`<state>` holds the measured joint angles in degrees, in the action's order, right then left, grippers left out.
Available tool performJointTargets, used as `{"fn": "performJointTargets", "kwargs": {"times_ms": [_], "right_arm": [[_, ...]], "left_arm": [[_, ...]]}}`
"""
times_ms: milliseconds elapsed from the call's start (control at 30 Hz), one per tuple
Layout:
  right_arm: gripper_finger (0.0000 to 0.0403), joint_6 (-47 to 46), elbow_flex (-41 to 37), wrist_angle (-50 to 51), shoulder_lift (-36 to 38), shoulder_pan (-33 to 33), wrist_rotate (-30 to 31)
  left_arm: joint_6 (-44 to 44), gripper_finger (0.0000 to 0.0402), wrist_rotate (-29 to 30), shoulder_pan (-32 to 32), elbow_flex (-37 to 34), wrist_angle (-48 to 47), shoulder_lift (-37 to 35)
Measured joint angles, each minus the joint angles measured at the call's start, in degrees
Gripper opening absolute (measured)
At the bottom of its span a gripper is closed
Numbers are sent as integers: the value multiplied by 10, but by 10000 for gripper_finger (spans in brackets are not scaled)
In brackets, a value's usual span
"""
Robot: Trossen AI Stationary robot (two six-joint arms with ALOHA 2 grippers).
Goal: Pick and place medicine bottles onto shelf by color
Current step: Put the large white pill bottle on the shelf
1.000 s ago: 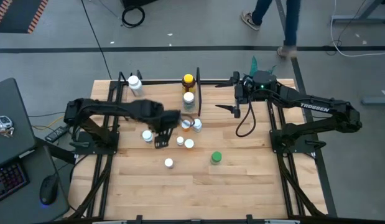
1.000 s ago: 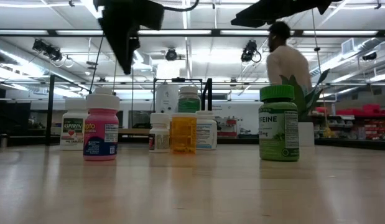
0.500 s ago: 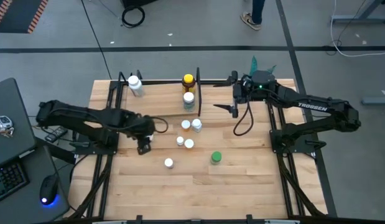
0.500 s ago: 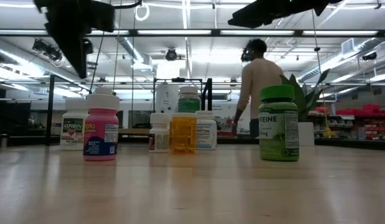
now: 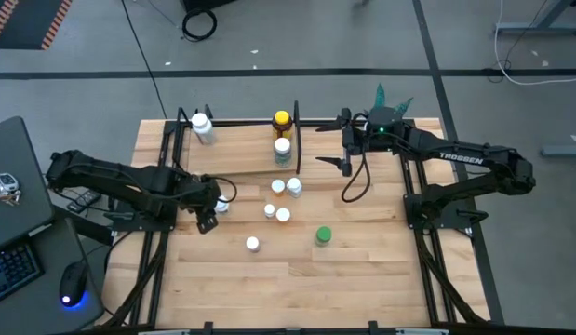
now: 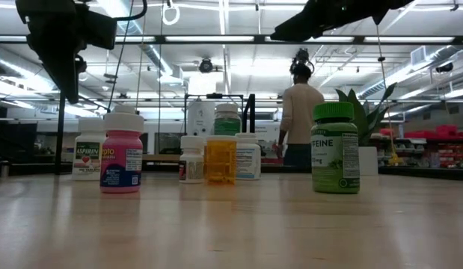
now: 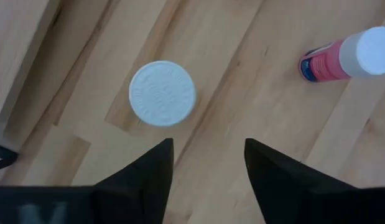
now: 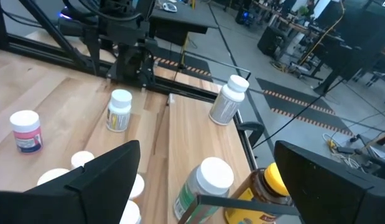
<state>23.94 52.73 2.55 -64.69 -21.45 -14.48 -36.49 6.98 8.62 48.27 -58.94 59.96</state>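
Observation:
Small medicine bottles stand on the slatted table: a white-capped one (image 5: 221, 205), a pink one (image 5: 253, 244), a green one (image 5: 323, 236) and several white-capped ones around (image 5: 277, 187). The shelf (image 5: 236, 149) at the far side carries a white bottle (image 5: 200, 124), an amber yellow-capped one (image 5: 282, 119) and a white-capped one (image 5: 282, 147). My left gripper (image 5: 208, 220) hovers open just left of the first bottle, whose cap (image 7: 162, 93) lies ahead of the fingers. My right gripper (image 5: 346, 154) hangs open right of the shelf.
A potted green plant (image 5: 381, 96) stands at the far right corner. A black cable (image 5: 354, 186) loops under the right arm. Black frame rods (image 5: 297, 140) edge the shelf. A person (image 6: 298, 123) stands in the room beyond the table.
My left gripper has gone toward the table's left edge, away from the middle cluster of bottles, and stays open above the table. My right gripper has drifted a little toward the left. No bottle has moved.

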Motion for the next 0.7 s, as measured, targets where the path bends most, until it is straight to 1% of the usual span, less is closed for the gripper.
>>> {"fn": "performJointTargets", "kwargs": {"times_ms": [233, 467, 567, 700], "right_arm": [[379, -3, 0, 6, 0, 0, 0], [379, -3, 0, 6, 0, 0, 0], [379, -3, 0, 6, 0, 0, 0], [379, -3, 0, 6, 0, 0, 0]], "left_arm": [[1, 248, 18, -1, 0, 4, 0], [-2, 278, 22, -1, 0, 17, 0], [-2, 288, 40, -2, 0, 14, 14], [-3, 300, 45, -5, 0, 8, 40]]}}
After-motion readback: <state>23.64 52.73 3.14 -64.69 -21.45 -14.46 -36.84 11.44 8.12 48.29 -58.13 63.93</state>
